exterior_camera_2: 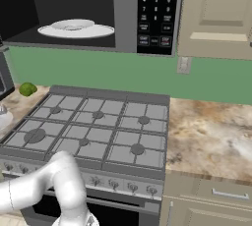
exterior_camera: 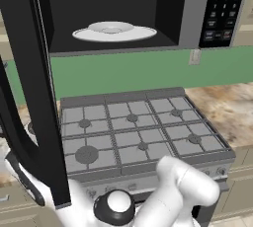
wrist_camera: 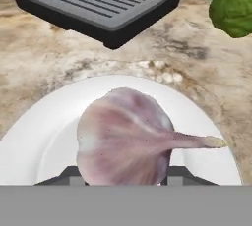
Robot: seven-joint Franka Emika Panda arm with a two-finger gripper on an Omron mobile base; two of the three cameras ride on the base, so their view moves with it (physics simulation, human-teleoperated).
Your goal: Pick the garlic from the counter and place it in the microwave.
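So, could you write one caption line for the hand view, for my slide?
Garlic on a white plate between the claw tips, on the counter near a green vegetable.

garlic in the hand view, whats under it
The garlic sits over a white plate on the marbled counter. The plate's middle is covered by the bulb, so contact can't be confirmed.
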